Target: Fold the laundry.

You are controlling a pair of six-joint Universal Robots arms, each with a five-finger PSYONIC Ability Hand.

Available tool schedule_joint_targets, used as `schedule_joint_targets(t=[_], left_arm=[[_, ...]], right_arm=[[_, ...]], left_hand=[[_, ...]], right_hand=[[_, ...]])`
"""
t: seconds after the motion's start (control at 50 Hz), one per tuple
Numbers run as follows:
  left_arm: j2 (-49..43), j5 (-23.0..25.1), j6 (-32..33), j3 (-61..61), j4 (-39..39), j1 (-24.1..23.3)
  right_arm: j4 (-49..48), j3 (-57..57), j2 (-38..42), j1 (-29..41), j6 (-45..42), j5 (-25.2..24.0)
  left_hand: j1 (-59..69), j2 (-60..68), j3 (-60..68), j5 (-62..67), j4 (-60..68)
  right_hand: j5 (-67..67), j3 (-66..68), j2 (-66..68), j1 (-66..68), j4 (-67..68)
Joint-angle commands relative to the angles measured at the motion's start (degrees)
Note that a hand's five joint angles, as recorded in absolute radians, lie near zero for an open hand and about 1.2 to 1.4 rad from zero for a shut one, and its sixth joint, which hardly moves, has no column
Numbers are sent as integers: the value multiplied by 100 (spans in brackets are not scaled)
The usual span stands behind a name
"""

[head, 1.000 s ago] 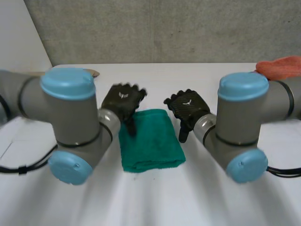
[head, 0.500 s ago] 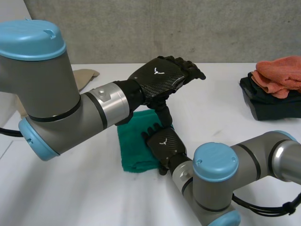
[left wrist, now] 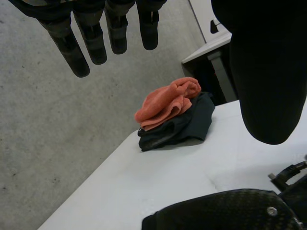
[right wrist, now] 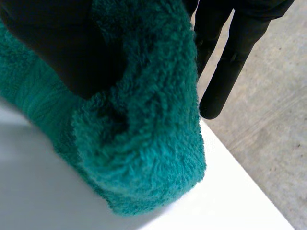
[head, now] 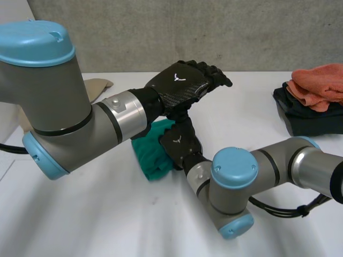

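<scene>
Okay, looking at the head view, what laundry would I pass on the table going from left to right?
beige cloth → green towel → black pile with the orange cloth on top

The towel (head: 151, 155) is a deep teal-green, plain, with a fuzzy terry pile and no print. Above the towel, the left robot hand (head: 185, 85) is black with a fine carbon weave and a small white emblem. The right robot hand (head: 179, 147), on the towel, is the same black with the same emblem. The left arm (head: 59, 118) and right arm (head: 268, 171) are grey with light-blue caps. The worktop (head: 107, 225) under the towel is plain white. Well to the towel's right, an orange-coral cloth (head: 317, 80) tops a black garment (head: 308, 120). To the towel's left is a beige patch (head: 96, 85), perhaps cloth. The wall (head: 161, 32) behind is speckled grey.
</scene>
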Motion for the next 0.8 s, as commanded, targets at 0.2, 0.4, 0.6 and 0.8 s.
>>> schedule_joint_targets(t=[0.2,0.4,0.6,0.8], left_arm=[[142,-600,-126,758,55,99],[327,-626,-636,855,318,117],[213,-635,-645,723,327,38],[-77,-653,-628,618,336,-129]], right_arm=[[-596,-1438,-754,-1257,175,-63],[-1211,-2221,-896,-3207,1150,-159],[-2361,-2379,394,-4964,2073,-1466],[-2372,-1844,1223,-5854,2082,-2611]], left_hand=[[-204,-169,-176,-120,-147],[-204,-169,-176,-120,-147],[-170,-135,-143,-86,-113],[-153,-119,-126,-69,-97]], right_hand=[[1668,1278,1274,1782,1252],[1668,1278,1274,1782,1252],[1668,1278,1274,1782,1252],[1668,1278,1274,1782,1252]])
